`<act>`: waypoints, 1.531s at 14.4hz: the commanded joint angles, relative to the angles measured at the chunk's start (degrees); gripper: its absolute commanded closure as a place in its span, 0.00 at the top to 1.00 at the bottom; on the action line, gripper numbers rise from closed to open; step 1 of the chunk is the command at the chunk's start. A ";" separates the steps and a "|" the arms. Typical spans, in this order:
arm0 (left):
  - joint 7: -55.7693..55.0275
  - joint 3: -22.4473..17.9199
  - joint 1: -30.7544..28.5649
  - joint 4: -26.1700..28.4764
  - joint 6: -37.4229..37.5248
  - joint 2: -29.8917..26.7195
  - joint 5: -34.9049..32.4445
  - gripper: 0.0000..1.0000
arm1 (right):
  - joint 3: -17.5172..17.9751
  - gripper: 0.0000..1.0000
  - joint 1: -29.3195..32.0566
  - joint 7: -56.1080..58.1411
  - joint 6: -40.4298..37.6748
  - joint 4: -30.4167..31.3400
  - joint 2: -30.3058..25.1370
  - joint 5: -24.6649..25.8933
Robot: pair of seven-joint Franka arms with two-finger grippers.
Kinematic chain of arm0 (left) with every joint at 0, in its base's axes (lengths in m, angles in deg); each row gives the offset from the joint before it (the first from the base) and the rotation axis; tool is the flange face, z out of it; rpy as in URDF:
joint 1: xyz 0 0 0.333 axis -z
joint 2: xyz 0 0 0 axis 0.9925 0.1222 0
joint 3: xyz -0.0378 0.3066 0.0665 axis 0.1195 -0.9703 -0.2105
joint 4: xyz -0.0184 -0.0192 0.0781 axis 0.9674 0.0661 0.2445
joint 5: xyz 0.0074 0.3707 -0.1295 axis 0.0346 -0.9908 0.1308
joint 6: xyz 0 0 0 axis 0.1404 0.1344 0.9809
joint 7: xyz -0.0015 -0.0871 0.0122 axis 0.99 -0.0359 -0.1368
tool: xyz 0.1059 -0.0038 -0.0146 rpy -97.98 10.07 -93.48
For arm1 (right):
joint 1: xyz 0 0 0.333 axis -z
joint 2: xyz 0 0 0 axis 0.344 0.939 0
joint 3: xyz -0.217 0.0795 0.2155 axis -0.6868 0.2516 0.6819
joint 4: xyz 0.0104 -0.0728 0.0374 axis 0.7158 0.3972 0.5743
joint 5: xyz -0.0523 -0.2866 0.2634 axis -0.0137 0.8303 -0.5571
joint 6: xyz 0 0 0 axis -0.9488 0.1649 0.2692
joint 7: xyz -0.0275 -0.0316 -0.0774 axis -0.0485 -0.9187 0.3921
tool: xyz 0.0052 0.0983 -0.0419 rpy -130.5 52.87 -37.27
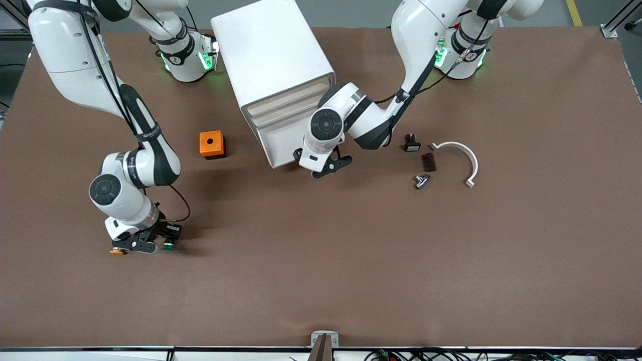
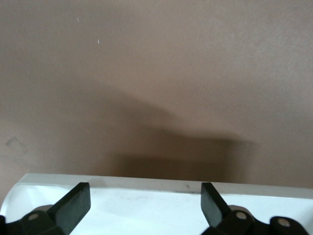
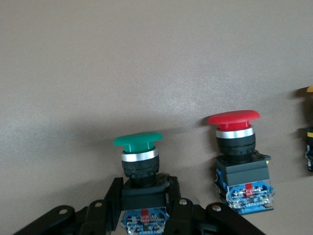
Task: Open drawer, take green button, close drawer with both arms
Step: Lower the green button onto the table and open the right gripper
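The cabinet [image 1: 273,65] drawer [image 1: 281,145] you will find light and stiff; the left gripper [image 1: 328,168] has its fingers spread before the slanted front. The right gripper [image 1: 143,244] clenches the green button [image 3: 139,147] by its black body, low over bare table near the red button [image 3: 235,132]. You have much free room there.

Matt brown table [image 1: 321,281]; glossy plastic green button [image 3: 138,141].
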 commanded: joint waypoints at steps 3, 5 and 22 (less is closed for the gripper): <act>-0.51 1.42 0.65 2.41 -1.86 1.09 5.75 1.00 | 0.86 1.00 1.57 0.06 -0.07 -0.47 -0.72 -0.32; 0.02 2.12 0.65 2.76 -1.86 1.09 7.77 1.00 | 1.04 1.00 2.19 0.07 -0.07 -0.65 -0.98 -0.41; 2.22 5.90 -0.14 5.57 -1.33 1.18 19.73 1.00 | 1.65 1.00 8.16 14.30 -17.55 -0.82 -17.76 -9.29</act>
